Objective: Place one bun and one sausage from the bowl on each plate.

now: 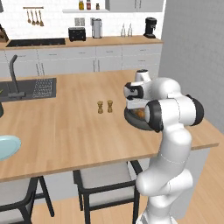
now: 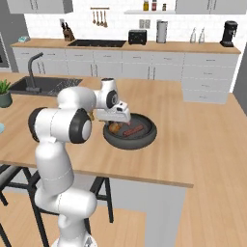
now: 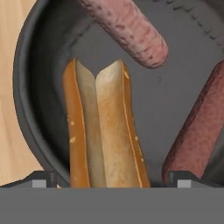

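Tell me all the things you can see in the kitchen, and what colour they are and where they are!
bowl: one, dark grey, on the wooden island near its right end.
bun: one seen, tan and split open, lying in the bowl between the finger tips.
sausages: two, reddish brown, in the bowl beside the bun.
shakers: two, small and brown, in the middle of the island.
plate: one, pale blue, at the island's left edge.
sink: one, dark, with a dark tap, set in the island.
toaster: one, black, on the back counter.
coffee machine: one, black, on the back counter.
gripper: one, open, low over the bun.
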